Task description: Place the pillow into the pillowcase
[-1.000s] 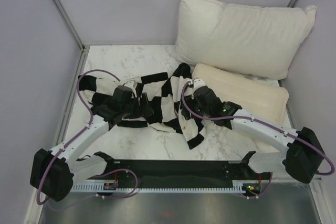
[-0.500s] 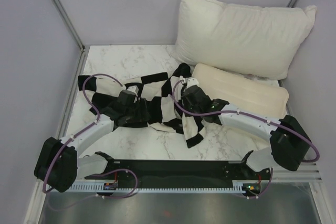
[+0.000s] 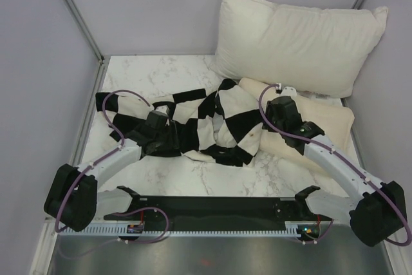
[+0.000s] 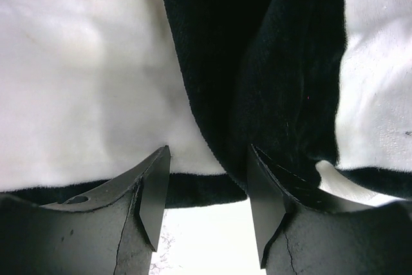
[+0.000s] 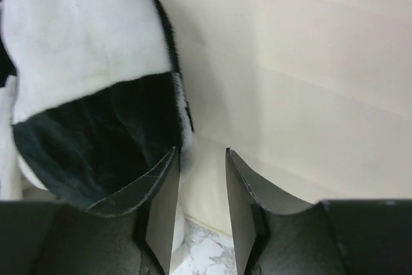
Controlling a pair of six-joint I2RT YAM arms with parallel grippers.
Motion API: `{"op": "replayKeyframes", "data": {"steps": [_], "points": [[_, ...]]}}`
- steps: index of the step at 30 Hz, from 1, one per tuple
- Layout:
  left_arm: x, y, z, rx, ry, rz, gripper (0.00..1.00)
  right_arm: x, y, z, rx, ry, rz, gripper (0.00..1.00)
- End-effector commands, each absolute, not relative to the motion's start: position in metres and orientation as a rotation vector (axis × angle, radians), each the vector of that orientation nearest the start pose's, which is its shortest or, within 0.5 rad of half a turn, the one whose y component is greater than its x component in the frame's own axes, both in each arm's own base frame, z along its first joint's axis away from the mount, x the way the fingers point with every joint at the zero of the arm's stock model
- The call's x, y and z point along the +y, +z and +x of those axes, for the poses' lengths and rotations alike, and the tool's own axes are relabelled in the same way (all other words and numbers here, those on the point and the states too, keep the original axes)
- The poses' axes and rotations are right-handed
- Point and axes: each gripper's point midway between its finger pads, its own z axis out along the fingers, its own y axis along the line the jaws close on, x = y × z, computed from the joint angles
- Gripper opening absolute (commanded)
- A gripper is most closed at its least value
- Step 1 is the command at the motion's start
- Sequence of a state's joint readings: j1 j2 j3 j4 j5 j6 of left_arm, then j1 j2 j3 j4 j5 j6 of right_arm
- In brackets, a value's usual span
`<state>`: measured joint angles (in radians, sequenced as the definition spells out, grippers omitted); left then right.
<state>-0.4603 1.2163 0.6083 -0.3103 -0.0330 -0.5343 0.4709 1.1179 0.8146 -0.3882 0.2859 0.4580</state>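
Note:
The black-and-white checkered pillowcase point(image 3: 212, 123) lies crumpled across the middle of the table. Its right end rests against the left edge of the cream pillow point(image 3: 315, 117). My left gripper point(image 3: 172, 136) is low over the pillowcase's left half and open. In the left wrist view point(image 4: 208, 152) the black hem point(image 4: 193, 188) runs just past the tips, with bare table between the fingers. My right gripper point(image 3: 270, 123) is open at the seam where the pillowcase meets the pillow. In the right wrist view point(image 5: 201, 152) the pillowcase point(image 5: 90, 82) is on the left and the pillow point(image 5: 302, 75) on the right.
A large puffy white pillow point(image 3: 296, 37) leans on the back wall behind the cream pillow. Purple walls close in the left, back and right sides. The marble tabletop point(image 3: 161, 72) shows at the back left and in front of the pillowcase.
My right gripper has moved right, from the right part of the pillowcase to the cream pillow's left edge. The pillowcase's right end has spread rightward against the pillow. My left arm has come down but barely shifted sideways.

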Motion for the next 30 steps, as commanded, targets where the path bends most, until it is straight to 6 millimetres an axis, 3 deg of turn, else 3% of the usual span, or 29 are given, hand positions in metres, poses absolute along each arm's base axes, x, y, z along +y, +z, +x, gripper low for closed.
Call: {"op": "replayKeyframes", "data": {"steps": [1,5,7,8,10,11,15,18,22,25,26,30], "points": [[-0.141,0.064,0.259,2.480,-0.355,-0.081,0.58,0.089,0.152,0.294,2.210,0.136,0.245,0.46],[-0.136,0.071,0.258,2.463,-0.331,-0.075,0.57,0.042,0.161,0.290,2.142,0.093,0.431,0.45],[-0.134,0.075,0.259,2.449,-0.324,-0.078,0.57,0.029,0.156,0.284,2.145,0.086,0.517,0.69],[-0.133,0.076,0.258,2.448,-0.319,-0.076,0.57,0.018,0.158,0.282,2.124,0.092,0.601,0.90],[-0.132,0.080,0.259,2.440,-0.317,-0.072,0.57,0.018,0.152,0.272,2.148,0.124,0.669,0.98],[-0.132,0.081,0.259,2.439,-0.315,-0.071,0.57,0.015,0.157,0.268,2.128,0.130,0.722,0.98],[-0.134,0.088,0.259,2.422,-0.338,-0.068,0.57,0.016,0.141,0.239,2.132,0.171,1.077,0.98],[-0.137,0.090,0.259,2.419,-0.360,-0.063,0.58,0.028,0.127,0.224,2.161,0.251,1.220,0.98],[-0.138,0.094,0.259,2.413,-0.366,-0.054,0.60,0.032,0.129,0.212,2.056,0.359,1.367,0.98],[-0.138,0.095,0.259,2.408,-0.374,-0.067,0.61,0.039,0.117,0.205,1.957,0.485,1.500,0.95],[-0.139,0.096,0.259,2.405,-0.380,-0.074,0.61,0.040,0.098,0.200,1.963,0.484,1.545,0.95],[-0.142,0.100,0.259,2.400,-0.404,-0.070,0.61,0.031,0.077,0.204,1.853,0.470,1.640,0.95]]}}
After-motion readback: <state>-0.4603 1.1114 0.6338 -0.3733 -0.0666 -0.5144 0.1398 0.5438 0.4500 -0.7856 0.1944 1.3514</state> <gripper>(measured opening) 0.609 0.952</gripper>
